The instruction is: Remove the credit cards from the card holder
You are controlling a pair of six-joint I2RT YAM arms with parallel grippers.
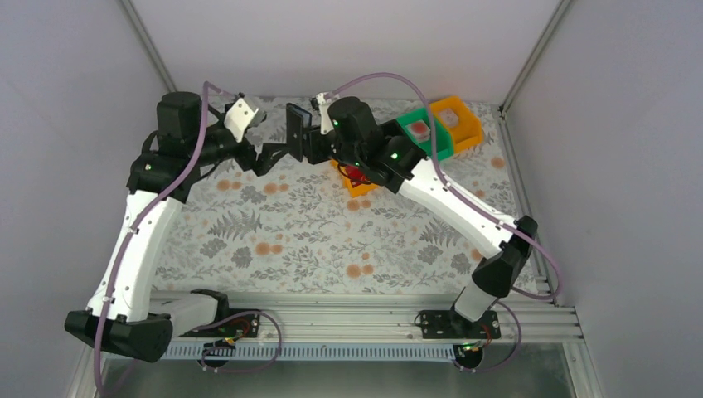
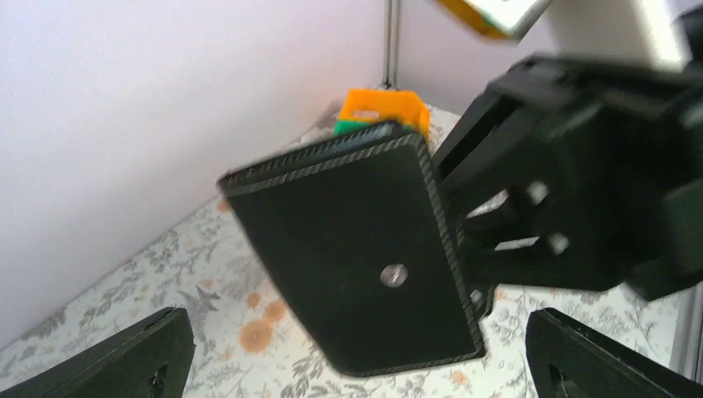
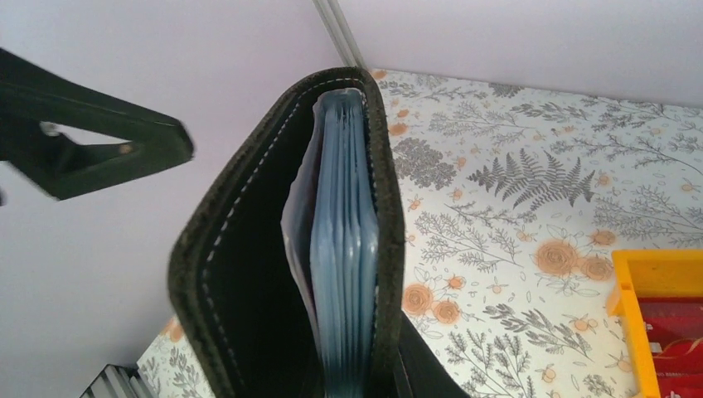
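The card holder [image 1: 298,126] is a black wallet held upright in the air at the back of the table. My right gripper [image 1: 318,146] is shut on its lower edge. In the right wrist view the wallet [image 3: 240,274] shows edge on and slightly open, with the pale blue-grey credit cards [image 3: 344,249] packed inside; the right gripper [image 3: 356,385] is mostly hidden under it. My left gripper [image 1: 269,155] is open just left of the wallet. In the left wrist view its fingers [image 2: 124,356] stand wide apart around the wallet's black outer face [image 2: 348,240], apart from it.
A green bin [image 1: 423,133] and an orange bin [image 1: 460,123] stand at the back right. Another orange bin [image 1: 356,181] with red contents lies under my right arm and shows in the right wrist view [image 3: 655,274]. The floral cloth [image 1: 332,240] covers the table.
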